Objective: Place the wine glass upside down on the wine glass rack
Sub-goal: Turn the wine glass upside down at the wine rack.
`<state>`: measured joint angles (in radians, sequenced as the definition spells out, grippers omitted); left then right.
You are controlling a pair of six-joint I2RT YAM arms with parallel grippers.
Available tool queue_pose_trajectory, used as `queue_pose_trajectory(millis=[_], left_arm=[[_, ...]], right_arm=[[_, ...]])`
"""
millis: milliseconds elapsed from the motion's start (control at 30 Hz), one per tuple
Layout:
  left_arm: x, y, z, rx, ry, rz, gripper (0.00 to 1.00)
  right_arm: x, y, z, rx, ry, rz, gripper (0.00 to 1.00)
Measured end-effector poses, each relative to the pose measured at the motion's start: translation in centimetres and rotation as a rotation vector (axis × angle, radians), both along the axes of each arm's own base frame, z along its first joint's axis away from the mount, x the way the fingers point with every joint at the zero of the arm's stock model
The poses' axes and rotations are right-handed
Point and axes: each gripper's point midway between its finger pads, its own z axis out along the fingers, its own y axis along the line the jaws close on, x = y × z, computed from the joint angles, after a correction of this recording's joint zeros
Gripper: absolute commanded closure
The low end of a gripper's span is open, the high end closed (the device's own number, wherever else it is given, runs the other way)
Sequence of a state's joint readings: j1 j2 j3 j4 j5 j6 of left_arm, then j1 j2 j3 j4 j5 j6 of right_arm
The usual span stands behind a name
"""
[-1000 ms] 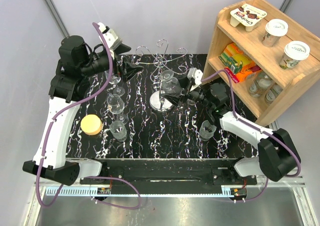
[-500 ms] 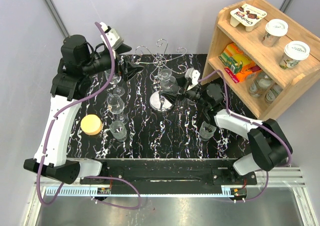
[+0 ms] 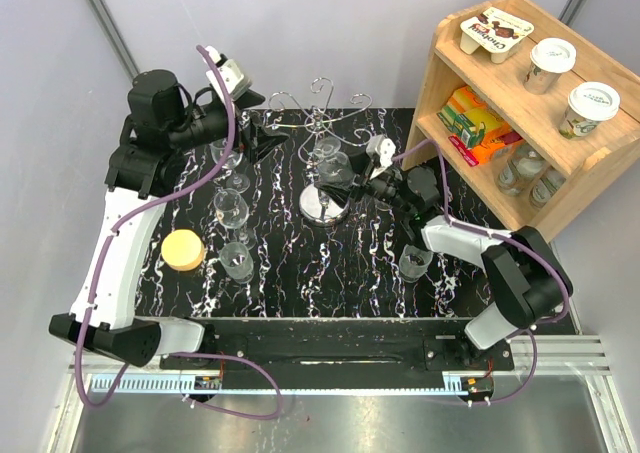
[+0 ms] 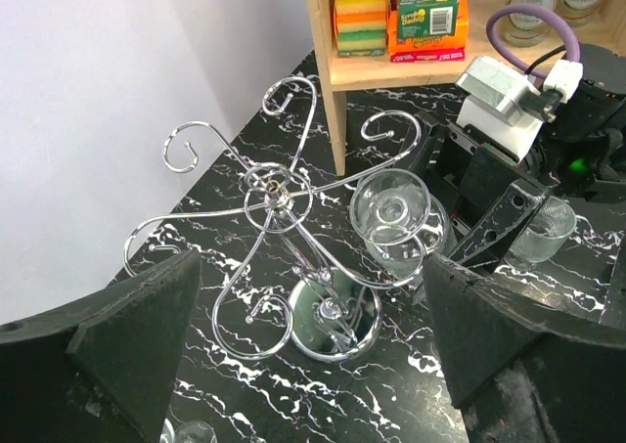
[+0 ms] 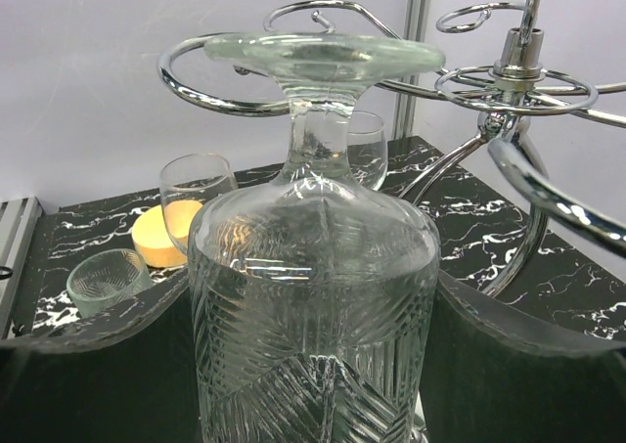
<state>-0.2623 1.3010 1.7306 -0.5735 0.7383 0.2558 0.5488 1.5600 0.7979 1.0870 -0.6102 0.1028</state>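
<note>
The wine glass hangs upside down, foot up, beside the post of the chrome wine glass rack. My right gripper is shut on its ribbed bowl, which fills the space between the fingers. One curled arm of the rack passes behind the stem just below the flat foot. I cannot tell whether the foot rests on the wire. In the left wrist view the glass is right of the rack's hub. My left gripper hovers open above the rack's left side, holding nothing.
Two more stemmed glasses stand left of the rack, with a low tumbler and a yellow disc in front of them. Another tumbler sits under the right forearm. A wooden shelf with boxes and cups stands at the right.
My right arm has carried the glass a little left and back, closer against the rack's post. The left arm has shifted only slightly, still open.
</note>
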Motion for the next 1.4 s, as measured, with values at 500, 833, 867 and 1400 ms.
queue_pose_trajectory(millis=[500, 833, 867, 1400], left_arm=[[2.4, -0.4, -4.2, 0.053, 0.080, 0.016, 0.01], [3.1, -0.9, -6.0, 0.081, 0.112, 0.028, 0.03], [3.1, -0.9, -6.0, 0.081, 0.112, 0.029, 0.03], [4.2, -1.1, -7.2, 0.104, 0.131, 0.044, 0.04]], right_arm=[[0.7, 0.9, 1.0, 0.035, 0.041, 0.031, 1.00], [1.2, 1.0, -0.5, -0.016, 0.086, 0.018, 1.00], [1.3, 1.0, -0.5, -0.023, 0.086, 0.014, 1.00], [2.2, 1.0, -1.7, -0.079, 0.125, -0.018, 1.00]])
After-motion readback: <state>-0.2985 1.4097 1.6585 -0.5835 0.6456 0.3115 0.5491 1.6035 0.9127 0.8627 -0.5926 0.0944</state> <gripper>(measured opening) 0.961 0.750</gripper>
